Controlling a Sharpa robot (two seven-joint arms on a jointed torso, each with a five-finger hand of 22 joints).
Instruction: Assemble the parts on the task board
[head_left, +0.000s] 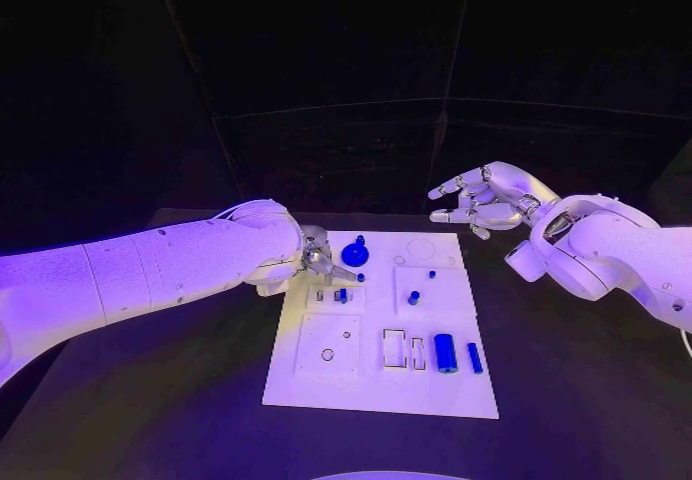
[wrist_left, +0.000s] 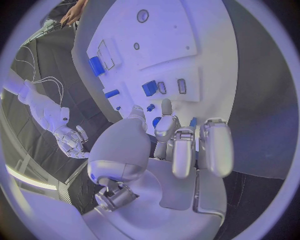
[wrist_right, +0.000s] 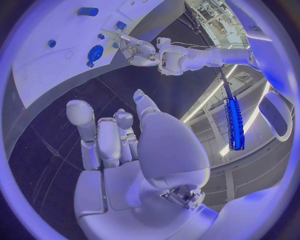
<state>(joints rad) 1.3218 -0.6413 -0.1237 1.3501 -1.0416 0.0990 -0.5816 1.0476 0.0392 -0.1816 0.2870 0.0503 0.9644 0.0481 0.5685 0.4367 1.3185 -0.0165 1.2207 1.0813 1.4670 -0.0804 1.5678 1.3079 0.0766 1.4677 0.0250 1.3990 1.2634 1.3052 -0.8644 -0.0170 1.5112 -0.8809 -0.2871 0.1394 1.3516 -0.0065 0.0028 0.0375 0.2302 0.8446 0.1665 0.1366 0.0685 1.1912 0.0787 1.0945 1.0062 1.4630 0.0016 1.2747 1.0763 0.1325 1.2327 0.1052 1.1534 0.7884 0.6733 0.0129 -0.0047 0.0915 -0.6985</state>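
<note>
The white task board (head_left: 433, 390) lies mid-table. A round blue part (head_left: 355, 254) sits near its far edge, with a small blue block (head_left: 340, 295) and a short blue peg (head_left: 414, 297) nearer the middle. A blue cylinder (head_left: 446, 352) and a thin blue rod (head_left: 475, 357) lie at the near right. My left hand (head_left: 320, 262) hovers over the board's far left corner, fingers apart beside the round part, nothing in its grasp. In the left wrist view the left hand (wrist_left: 181, 145) points at the block (wrist_left: 149, 88). My right hand (head_left: 483, 200) hangs raised beyond the far right corner, fingers spread and empty.
Two narrow empty slots (head_left: 394, 347) and a small round hole (head_left: 327, 354) mark the board's near half. Black table (head_left: 577, 380) surrounds the board on all sides. In the right wrist view my left arm (wrist_right: 187, 55) reaches across to the board (wrist_right: 50, 75).
</note>
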